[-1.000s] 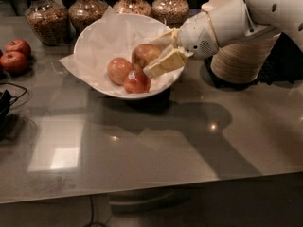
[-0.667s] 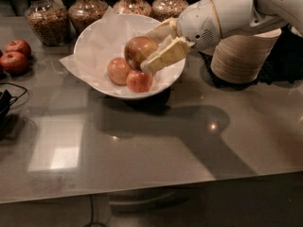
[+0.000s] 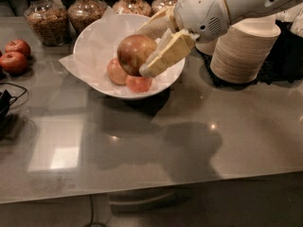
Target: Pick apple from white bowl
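Gripper (image 3: 141, 52) is over the bowl (image 3: 110, 91), coming in from the right w/ the white arm (image 3: 213, 8) behind it. Jaws are closed partway, clamped on the apple (image 3: 135, 51): near finger (image 3: 168, 56) lies across its right side, the other is behind it. Apple is yellow-brown and sits above the bowl's middle, just over two pink apples (image 3: 116, 72) down on the paper (image 3: 92, 48). Can't tell if it's touching them. Bowl is at the back-centre of the grey table (image 3: 142, 155). Two red apples (image 3: 17, 47) are far left, well apart from the bowl. Jars (image 3: 43, 17) line the back edge. Stack (image 3: 244, 51) of beige bowls is on the right, under the arm.
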